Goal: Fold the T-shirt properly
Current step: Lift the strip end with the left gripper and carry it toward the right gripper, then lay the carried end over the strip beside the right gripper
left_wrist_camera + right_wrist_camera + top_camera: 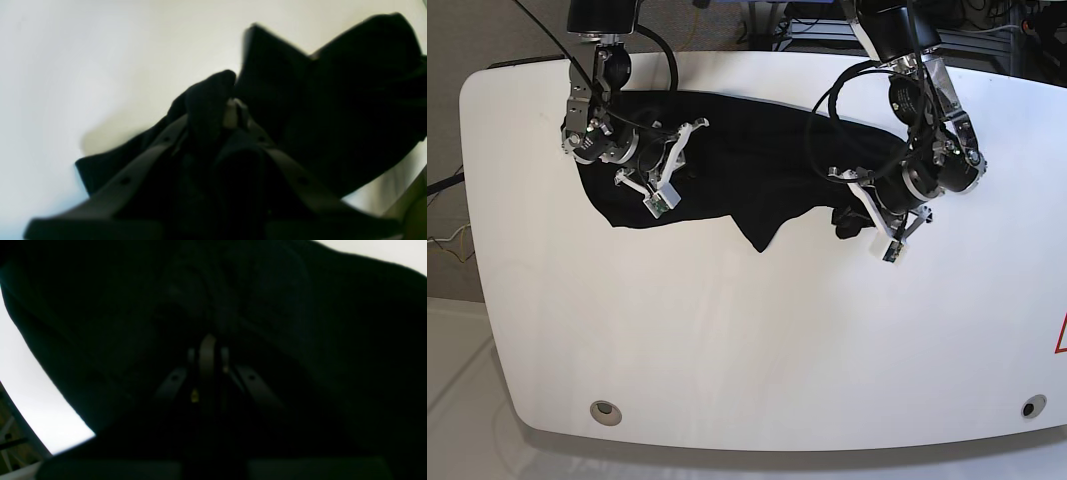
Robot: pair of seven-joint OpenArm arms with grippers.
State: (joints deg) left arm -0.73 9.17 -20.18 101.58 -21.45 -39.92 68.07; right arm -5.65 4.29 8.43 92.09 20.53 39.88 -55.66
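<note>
The plain black soft cloth T-shirt lies crumpled across the upper middle of the white tabletop, no neat fold yet made, its ends pinched by the closed right gripper at upper left and the closed left gripper at right.

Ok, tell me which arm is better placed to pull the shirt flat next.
Probably left. The left gripper is shut on a fold at the T-shirt edge, with bare table beside it. The right gripper looks shut on cloth mid-garment.
</note>
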